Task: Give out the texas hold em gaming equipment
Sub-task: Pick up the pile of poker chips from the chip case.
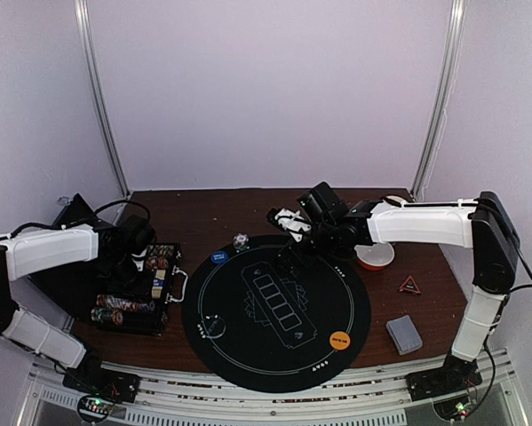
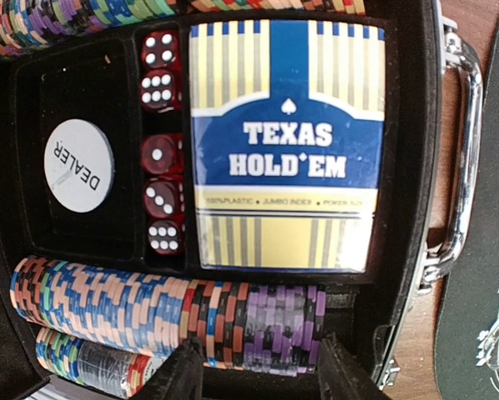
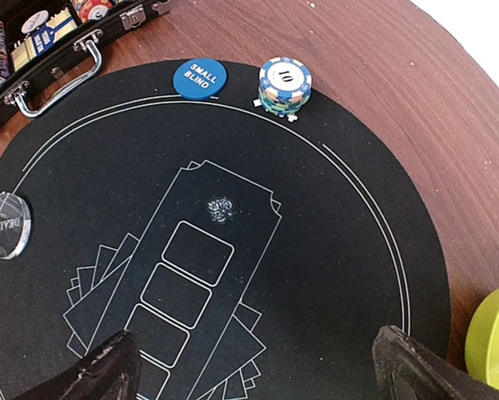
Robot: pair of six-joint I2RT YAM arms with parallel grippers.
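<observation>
Top view: left claw hangs over the open case, right claw above the far edge of the mat; left wrist: fingers straddle the case's purple chips, grip indeterminate, seemingly to draw a stake; right wrist: fingers spread, released, empty, chip stack seated beside the small-blind disc.

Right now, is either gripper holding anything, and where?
The right gripper is open, empty. The left gripper straddles purple chips in the case; a grip cannot be told.

The white-shelled left arm and right arm have black joints, thin black cables trailing alongside, and blunt matte-black fingers.
</observation>
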